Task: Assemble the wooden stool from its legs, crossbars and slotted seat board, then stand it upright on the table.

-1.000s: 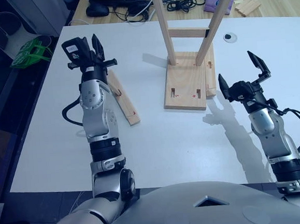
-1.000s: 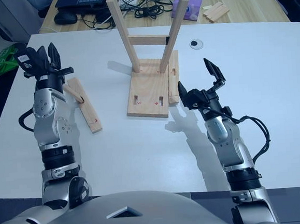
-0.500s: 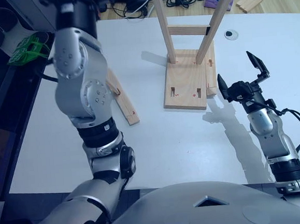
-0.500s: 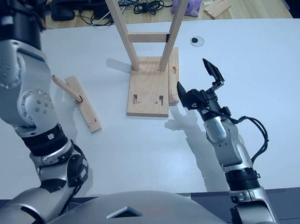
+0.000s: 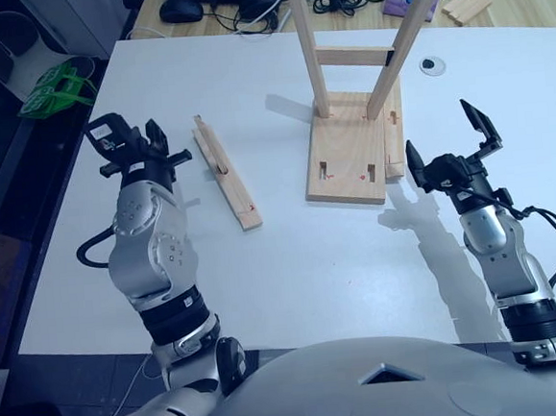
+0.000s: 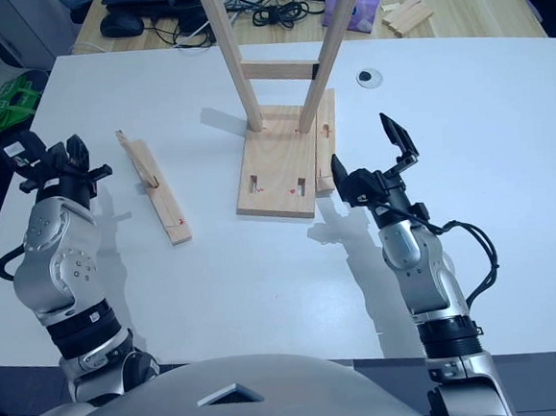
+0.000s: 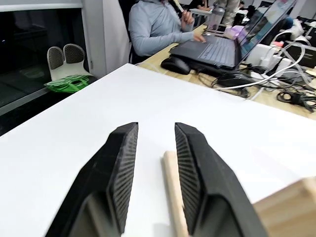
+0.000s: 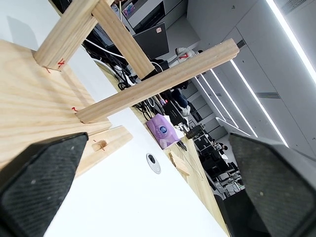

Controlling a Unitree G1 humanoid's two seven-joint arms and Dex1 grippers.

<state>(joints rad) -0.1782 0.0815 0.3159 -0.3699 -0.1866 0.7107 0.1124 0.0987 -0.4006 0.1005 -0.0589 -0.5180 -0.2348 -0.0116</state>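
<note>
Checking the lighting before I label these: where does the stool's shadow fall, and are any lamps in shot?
Left eye view: the stool legs throw a soft shadow on the table toward the robot's left. Right wrist view: bright ceiling light strips are in shot. Left wrist view: a dark window beyond the table.

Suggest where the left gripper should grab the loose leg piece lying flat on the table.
Probably mid-length on the leg piece, coming from above. It lies flat, long and narrow, running away from the robot, so the left gripper can set its open fingers either side of the narrow width. The ends would likely balance worse.
</note>
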